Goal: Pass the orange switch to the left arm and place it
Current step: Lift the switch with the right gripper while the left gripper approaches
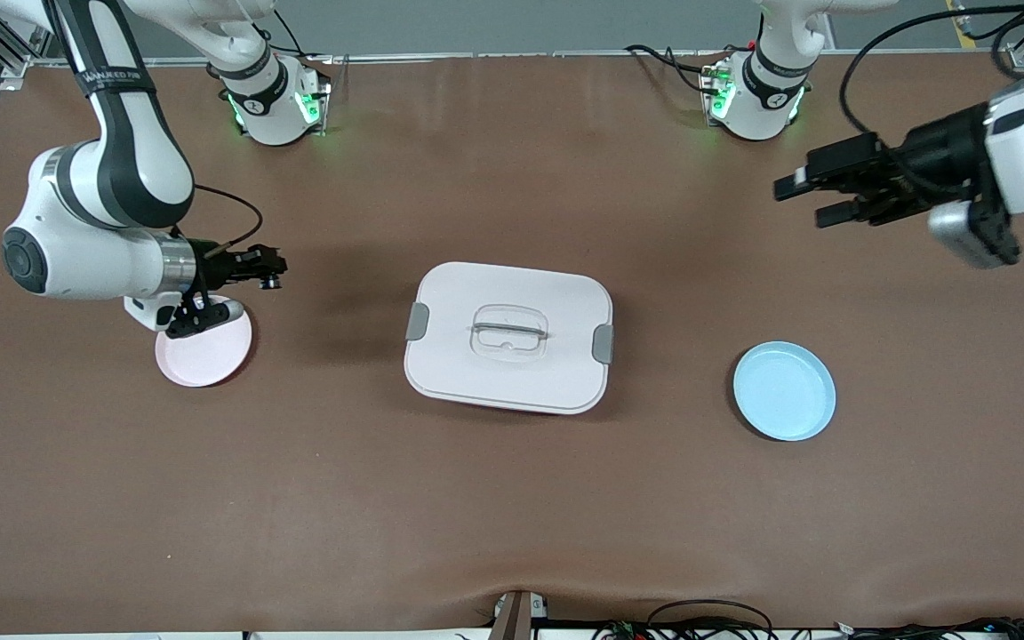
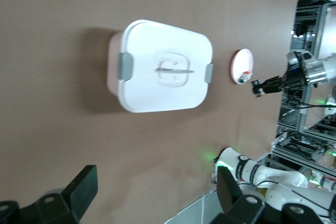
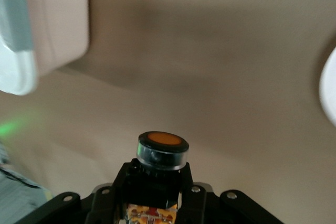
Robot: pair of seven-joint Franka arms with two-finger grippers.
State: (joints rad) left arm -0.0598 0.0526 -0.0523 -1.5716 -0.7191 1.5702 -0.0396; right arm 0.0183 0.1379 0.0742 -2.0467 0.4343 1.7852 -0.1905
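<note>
The orange switch (image 1: 271, 282) (image 3: 161, 153), with a black body and an orange cap, sticks out of my right gripper (image 1: 268, 265) (image 3: 157, 184), which is shut on it. That gripper hangs over the table just past the rim of the pink plate (image 1: 205, 357), pointing toward the white box (image 1: 508, 338) (image 2: 163, 66) (image 3: 31, 24) in the table's middle. At the left arm's end of the table my left gripper (image 1: 804, 202) (image 2: 156, 192) is up in the air. It is open and holds nothing, and it points toward the box.
A light blue plate (image 1: 784, 391) lies between the box and the left arm's end, nearer the front camera. On the pink plate (image 2: 242, 66) rests nothing. Cables run along the table's front edge.
</note>
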